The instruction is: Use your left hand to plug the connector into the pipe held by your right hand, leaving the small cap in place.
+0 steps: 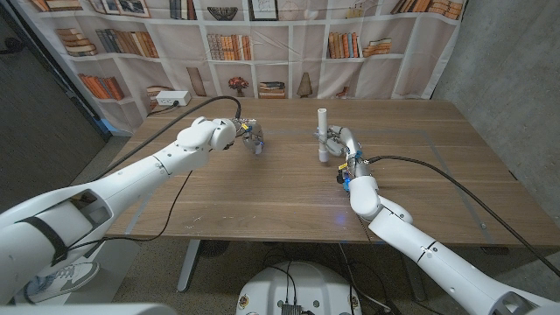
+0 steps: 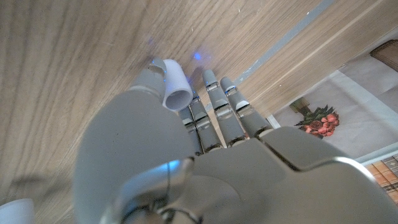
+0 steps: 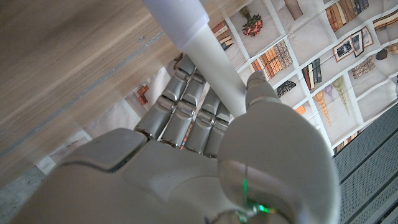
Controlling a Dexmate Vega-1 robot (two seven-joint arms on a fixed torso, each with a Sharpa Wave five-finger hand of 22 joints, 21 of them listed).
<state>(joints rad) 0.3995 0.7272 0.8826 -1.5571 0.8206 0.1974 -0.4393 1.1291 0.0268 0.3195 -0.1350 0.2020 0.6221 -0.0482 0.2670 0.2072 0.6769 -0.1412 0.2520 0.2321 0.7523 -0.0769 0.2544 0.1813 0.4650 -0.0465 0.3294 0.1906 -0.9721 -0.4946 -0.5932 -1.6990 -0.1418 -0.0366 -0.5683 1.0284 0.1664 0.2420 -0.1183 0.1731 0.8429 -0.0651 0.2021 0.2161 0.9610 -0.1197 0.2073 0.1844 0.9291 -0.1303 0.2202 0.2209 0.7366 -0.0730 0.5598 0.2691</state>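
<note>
Over the table (image 1: 262, 197), one pipe (image 1: 322, 122) in the right robot hand (image 1: 344, 147); left robot hand (image 1: 238, 133) seemingly pinching one connector (image 2: 176, 87).

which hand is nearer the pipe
Right. The right hand grips the upright white pipe itself, fingers wrapped around it. The left hand is off to the pipe's left across bare table, apart from it, holding the connector.

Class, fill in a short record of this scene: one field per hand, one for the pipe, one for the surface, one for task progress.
left hand: holds the white connector over the table
right hand: grips the pipe
pipe: white, roughly upright
surface: wooden table
progress: connector and pipe apart, not yet plugged
</note>
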